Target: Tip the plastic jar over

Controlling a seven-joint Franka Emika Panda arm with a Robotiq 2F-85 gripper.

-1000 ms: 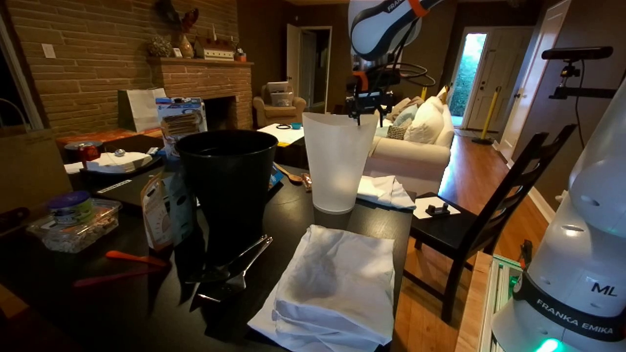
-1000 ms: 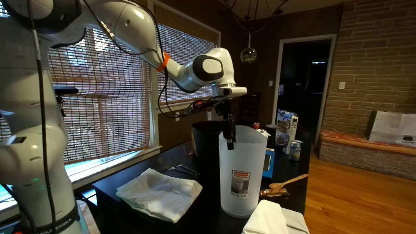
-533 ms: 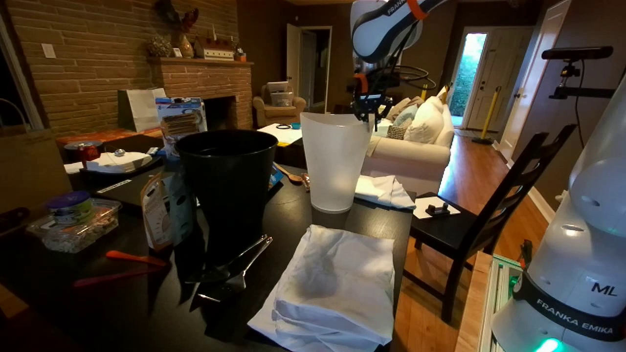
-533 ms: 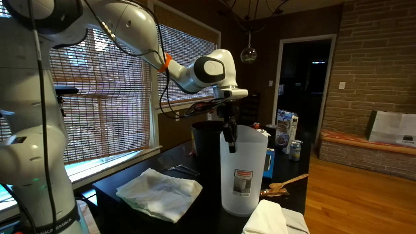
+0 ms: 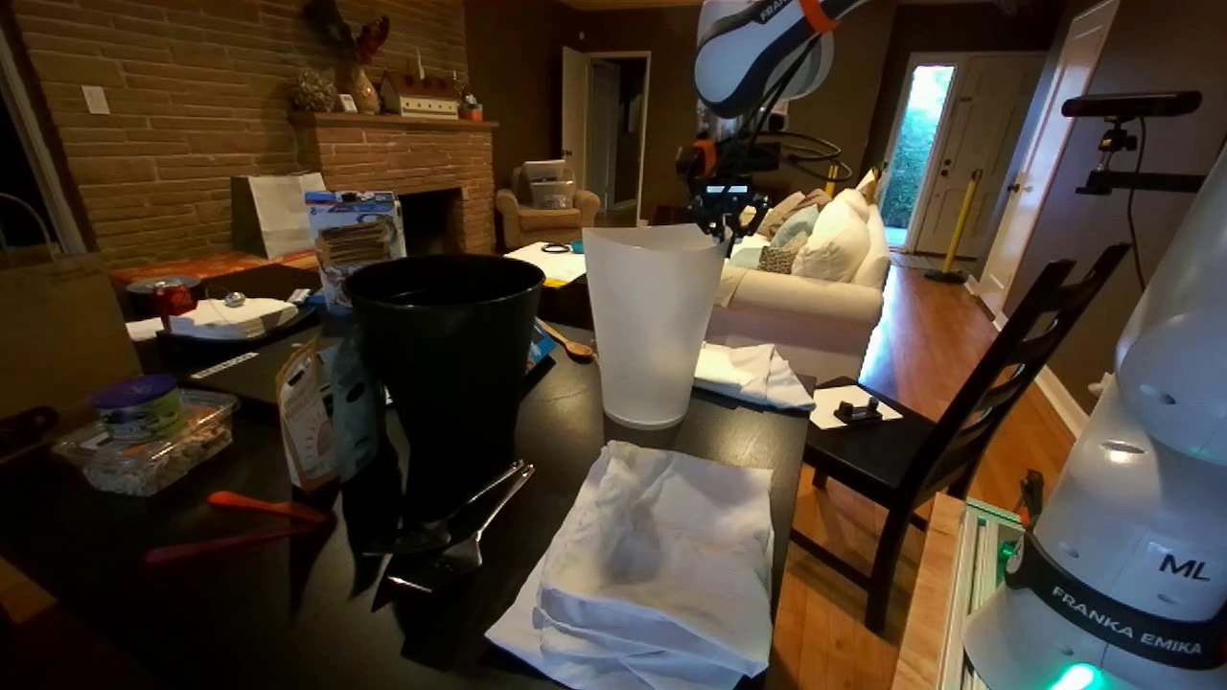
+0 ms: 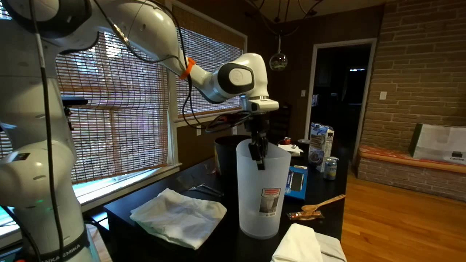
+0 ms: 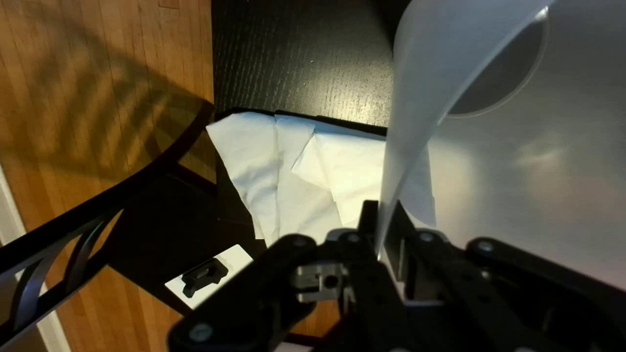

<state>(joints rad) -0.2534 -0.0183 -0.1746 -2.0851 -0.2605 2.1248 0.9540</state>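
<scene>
The plastic jar (image 5: 655, 335), tall and whitish translucent, stands upright on the dark table with its wide mouth up. A label shows low on the jar (image 6: 251, 193) in an exterior view. From above, my gripper (image 6: 260, 163) reaches the jar's rim on the side toward the arm's base. Its jaws are pinched together on the jar's wall. The thin wall of the jar (image 7: 430, 63) runs between the fingertips of the gripper (image 7: 384, 217) in the wrist view, one finger inside the mouth and one outside.
A black bucket (image 5: 446, 374) stands beside the jar. A folded white cloth (image 5: 661, 565) lies close by, with another white cloth (image 6: 302, 243) on the opposite side. A blue box (image 6: 296, 182), a wooden spoon (image 6: 324, 204) and metal utensils (image 5: 474, 546) are also on the table.
My jaws have come together on the jar's rim. The jar has slid a little and turned slightly: its label sits farther right on it, and more of the blue box shows behind.
</scene>
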